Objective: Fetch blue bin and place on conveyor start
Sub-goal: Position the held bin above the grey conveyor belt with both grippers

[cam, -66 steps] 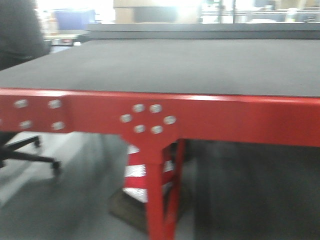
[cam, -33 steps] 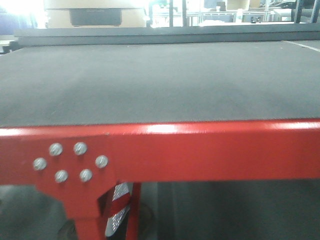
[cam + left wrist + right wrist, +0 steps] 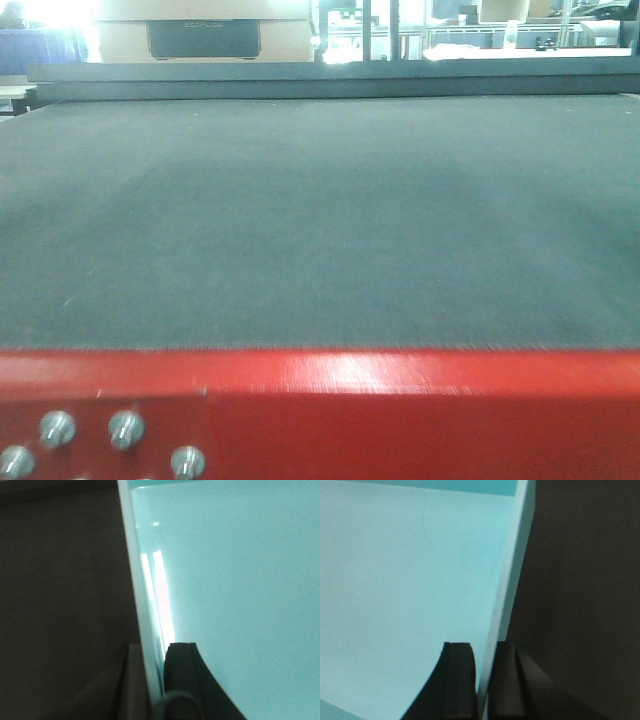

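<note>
The blue bin [image 3: 240, 580] is a light turquoise tub that fills the left wrist view's right side. My left gripper [image 3: 155, 652] is shut on its left wall, one finger inside and one outside. In the right wrist view the blue bin [image 3: 405, 580] fills the left side, and my right gripper [image 3: 485, 652] is shut on its right wall in the same way. The conveyor start [image 3: 320, 210] is a wide dark smooth belt with a red frame edge [image 3: 400, 400] close in front. Bin and arms do not show in the front view.
Bolt heads [image 3: 125, 428] sit in the red frame at the lower left. A raised dark ledge [image 3: 330, 78] runs across the belt's far end. Behind it stand a cardboard box [image 3: 200, 35] and bright shelving. Dark surface lies beside the bin in both wrist views.
The front view has closed in on the conveyor and shifted right: the red frame dropped to the bottom edge, the belt fills the picture, and the red leg and floor have left view.
</note>
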Controlling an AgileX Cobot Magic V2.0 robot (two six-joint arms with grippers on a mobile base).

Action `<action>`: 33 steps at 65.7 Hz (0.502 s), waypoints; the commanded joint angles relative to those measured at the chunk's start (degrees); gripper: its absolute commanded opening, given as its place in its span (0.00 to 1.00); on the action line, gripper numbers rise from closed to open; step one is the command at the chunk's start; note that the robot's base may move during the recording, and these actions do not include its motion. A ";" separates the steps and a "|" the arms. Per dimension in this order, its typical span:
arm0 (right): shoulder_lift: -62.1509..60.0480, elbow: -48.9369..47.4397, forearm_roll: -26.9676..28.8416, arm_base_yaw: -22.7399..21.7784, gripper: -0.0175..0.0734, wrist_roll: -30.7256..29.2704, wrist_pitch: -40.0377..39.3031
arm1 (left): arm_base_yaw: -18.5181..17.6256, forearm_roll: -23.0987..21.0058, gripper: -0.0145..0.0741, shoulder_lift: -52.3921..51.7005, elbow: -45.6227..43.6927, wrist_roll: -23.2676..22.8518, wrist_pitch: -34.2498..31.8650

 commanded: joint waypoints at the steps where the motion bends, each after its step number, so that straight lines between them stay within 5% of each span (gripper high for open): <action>1: -1.09 -0.41 -5.88 -0.97 0.03 -1.49 -1.71 | 1.00 7.73 0.04 -1.11 -0.40 0.88 0.14; 33: -1.09 -0.41 -5.88 -0.97 0.03 -1.49 -1.93 | 1.00 7.73 0.04 -1.11 -0.40 0.88 0.14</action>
